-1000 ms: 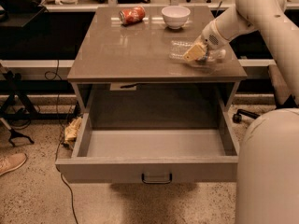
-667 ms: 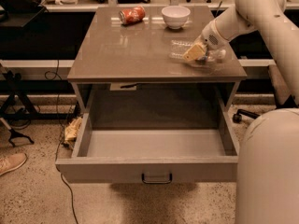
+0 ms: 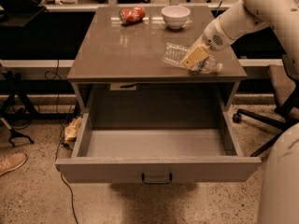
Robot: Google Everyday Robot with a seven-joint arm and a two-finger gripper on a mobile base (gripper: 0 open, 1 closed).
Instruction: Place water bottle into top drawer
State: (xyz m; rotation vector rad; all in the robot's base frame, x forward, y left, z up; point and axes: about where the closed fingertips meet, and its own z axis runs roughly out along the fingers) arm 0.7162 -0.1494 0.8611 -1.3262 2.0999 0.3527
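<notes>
The top drawer [image 3: 83, 136] stands pulled out to receive, the crushed soda can [image 3: 132, 15] and white bowl [image 3: 175, 16] sit clear at the back, and the water bottle [image 3: 175, 56] is sideways just above the cabinet top near its right front edge, held in my gripper [image 3: 196, 56].

tool [image 3: 196, 58] at water bottle [image 3: 172, 56], top drawer [image 3: 156, 168] open

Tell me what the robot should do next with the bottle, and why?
Probably lift the water bottle a little: it is held on its side just above the cabinet top, the gripper is right at it, and the top drawer below already stands open.
</notes>
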